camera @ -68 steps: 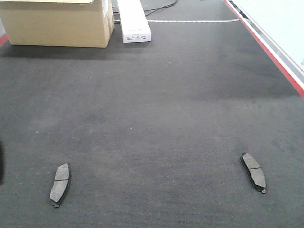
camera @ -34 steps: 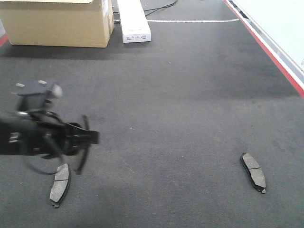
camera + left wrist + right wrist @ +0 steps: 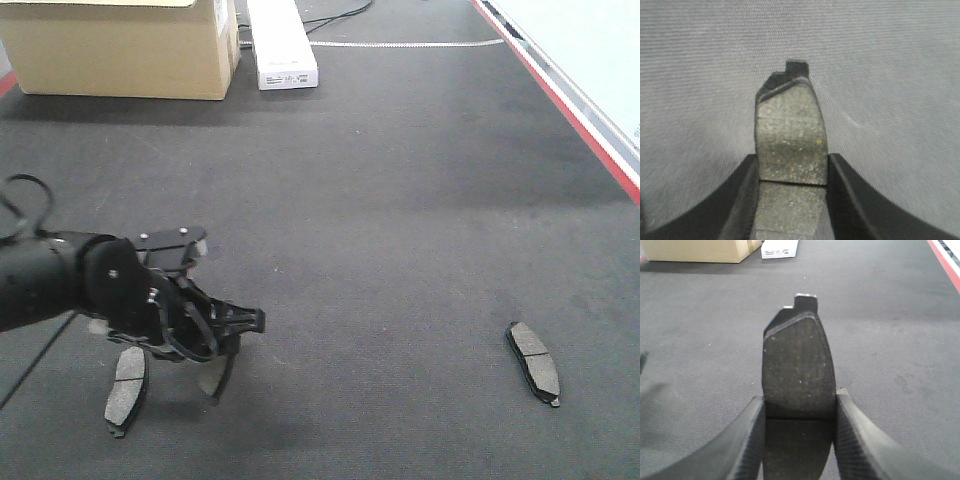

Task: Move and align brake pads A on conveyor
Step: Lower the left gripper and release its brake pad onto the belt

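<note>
Two brake pads lie flat on the dark conveyor (image 3: 380,200): one (image 3: 127,388) at the near left and one (image 3: 534,362) at the near right. My left gripper (image 3: 222,350) hovers just right of the left pad. In the left wrist view this gripper (image 3: 792,165) is shut on a third grey brake pad (image 3: 790,130), gripped at its middle groove. My right gripper (image 3: 800,402) is shut the same way on a darker brake pad (image 3: 797,355) above the belt. The right arm does not show in the front view.
A cardboard box (image 3: 120,50) and a long white box (image 3: 282,45) stand at the belt's far left end. The red edge stripe (image 3: 580,130) and a pale rail run along the right side. A cable (image 3: 340,15) lies at the back.
My left arm came in from the left and moved right and lower, holding its pad. The two pads lying on the belt have stayed put.
</note>
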Motion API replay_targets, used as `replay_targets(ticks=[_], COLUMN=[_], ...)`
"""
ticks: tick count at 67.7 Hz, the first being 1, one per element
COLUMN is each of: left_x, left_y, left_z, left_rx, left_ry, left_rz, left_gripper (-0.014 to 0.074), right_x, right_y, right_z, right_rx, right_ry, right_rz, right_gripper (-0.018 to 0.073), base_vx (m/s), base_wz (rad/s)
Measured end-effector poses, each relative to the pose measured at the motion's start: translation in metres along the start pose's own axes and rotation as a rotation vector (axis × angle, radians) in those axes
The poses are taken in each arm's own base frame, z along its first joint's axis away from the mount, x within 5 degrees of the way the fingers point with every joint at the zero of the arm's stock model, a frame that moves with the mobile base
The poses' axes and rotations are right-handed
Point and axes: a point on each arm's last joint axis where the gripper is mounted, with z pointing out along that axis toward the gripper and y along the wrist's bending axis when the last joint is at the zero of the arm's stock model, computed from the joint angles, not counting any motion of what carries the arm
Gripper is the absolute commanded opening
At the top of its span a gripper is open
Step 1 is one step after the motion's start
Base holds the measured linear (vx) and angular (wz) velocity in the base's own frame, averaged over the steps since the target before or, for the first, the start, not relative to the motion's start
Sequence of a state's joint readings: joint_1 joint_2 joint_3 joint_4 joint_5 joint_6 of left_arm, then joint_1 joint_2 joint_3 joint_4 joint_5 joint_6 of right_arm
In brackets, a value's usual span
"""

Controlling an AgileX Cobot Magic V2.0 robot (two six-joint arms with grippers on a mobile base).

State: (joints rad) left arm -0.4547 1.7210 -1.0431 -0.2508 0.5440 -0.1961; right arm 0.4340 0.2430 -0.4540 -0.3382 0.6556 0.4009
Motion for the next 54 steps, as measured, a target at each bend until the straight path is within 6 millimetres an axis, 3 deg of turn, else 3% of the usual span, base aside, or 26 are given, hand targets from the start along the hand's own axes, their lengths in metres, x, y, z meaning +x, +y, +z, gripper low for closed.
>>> replay_targets(ticks=[11, 25, 54], left_x=[0.003, 0.007, 0.004], left_y=[-0.011, -0.009, -0.011], left_z=[0.02, 0.039, 0.03], left_rx=[0.02, 0.016, 0.019], left_ry=[0.02, 0.065, 0.044], left_rz=[-0.013, -0.09, -0.075], left_gripper=[0.0302, 0.0364, 0.0395], right_x=[0.0, 0.0, 0.0], right_y=[0.0, 0.0, 0.0], right_z=[0.0, 0.0, 0.0], right_rx=[0.0, 0.0, 0.0], right_ry=[0.0, 0.0, 0.0], right_rz=[0.0, 0.0, 0.0], right_gripper=[-0.0004, -0.0004, -0.0004], base_vx=[0.0, 0.0, 0.0], base_wz=[0.0, 0.0, 0.0])
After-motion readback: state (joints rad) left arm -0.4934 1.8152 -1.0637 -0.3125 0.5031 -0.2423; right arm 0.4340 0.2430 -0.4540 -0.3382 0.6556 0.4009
